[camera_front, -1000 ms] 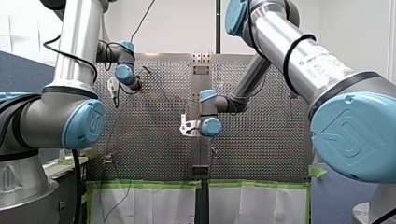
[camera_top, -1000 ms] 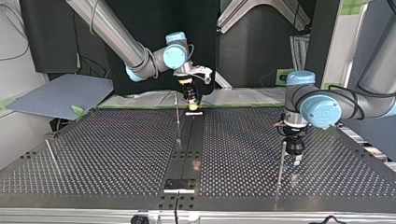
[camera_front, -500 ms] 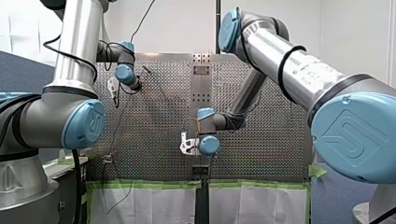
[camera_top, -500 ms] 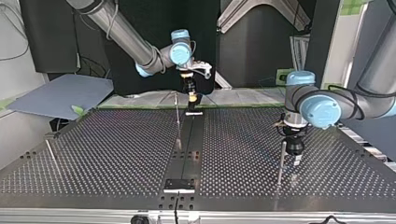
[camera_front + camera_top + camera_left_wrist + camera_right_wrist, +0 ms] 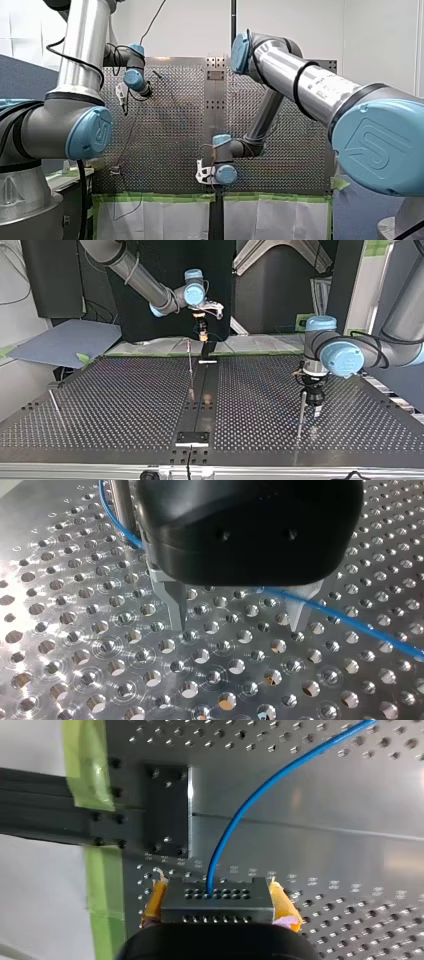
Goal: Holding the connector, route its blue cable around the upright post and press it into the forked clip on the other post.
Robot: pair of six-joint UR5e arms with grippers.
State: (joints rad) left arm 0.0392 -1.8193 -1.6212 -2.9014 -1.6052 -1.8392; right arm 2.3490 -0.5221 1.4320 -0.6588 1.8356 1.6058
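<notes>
In the right wrist view my right gripper (image 5: 219, 892) is shut on a dark grey connector (image 5: 216, 901), with a yellow pad on each side of it. Its blue cable (image 5: 240, 815) rises from the connector and arcs away across the table. The top view shows that gripper (image 5: 203, 336) at the table's far edge, beyond a thin upright post (image 5: 190, 371). My left gripper (image 5: 237, 624) hangs open over the perforated plate, its metal fingers (image 5: 176, 605) empty. The blue cable (image 5: 345, 619) curves round a post (image 5: 121, 505) and runs just behind those fingers. This post (image 5: 301, 415) stands beside my left gripper (image 5: 315, 406).
Green tape (image 5: 95, 780) and a black bolted plate (image 5: 167, 812) mark the table edge beneath my right gripper. A smooth dark strip (image 5: 202, 395) runs down the table's middle. A third thin rod (image 5: 54, 402) and a grey board (image 5: 65, 342) sit at the top view's left.
My right arm has carried the connector toward the taped table edge, downward in the front view and away in the top view. My left arm has stayed still.
</notes>
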